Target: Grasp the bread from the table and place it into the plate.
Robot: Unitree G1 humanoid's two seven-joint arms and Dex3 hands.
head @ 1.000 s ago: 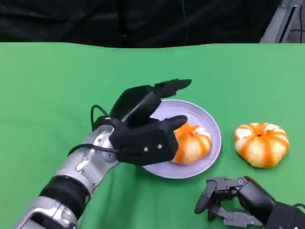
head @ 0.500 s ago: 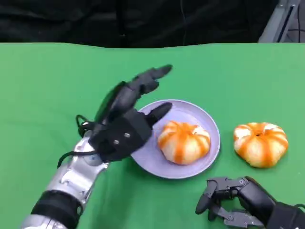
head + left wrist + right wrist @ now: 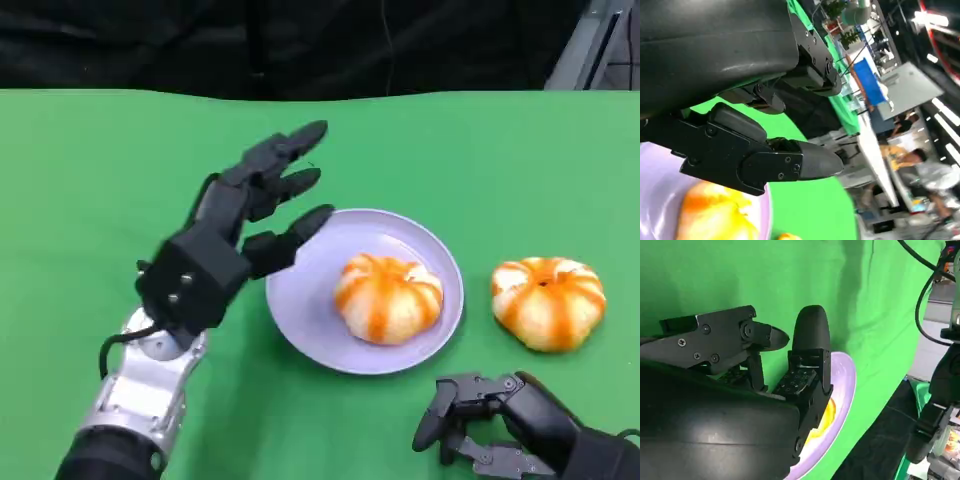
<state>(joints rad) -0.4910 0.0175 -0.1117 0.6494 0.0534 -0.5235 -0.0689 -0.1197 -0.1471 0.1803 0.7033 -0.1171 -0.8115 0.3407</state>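
Green cloth is covering the desk (image 3: 90, 160), and a dark backdrop is running behind its far edge. Near the middle, a lavender plate (image 3: 300, 300) is carrying one bread (image 3: 387, 297) — an orange-and-white striped bun sitting toward the plate's right half. A second bread (image 3: 548, 302) is lying on the cloth just beside the plate's right rim, apart from it. The left hand (image 3: 225, 235) is hovering over the plate's left edge with its fingers (image 3: 290, 145) spread and holding nothing — its silver forearm (image 3: 140, 390) is reaching in from the desk's near-left corner. The right hand (image 3: 490, 420) is resting near the desk's near edge, below the second bun, its fingers curling inward around nothing.
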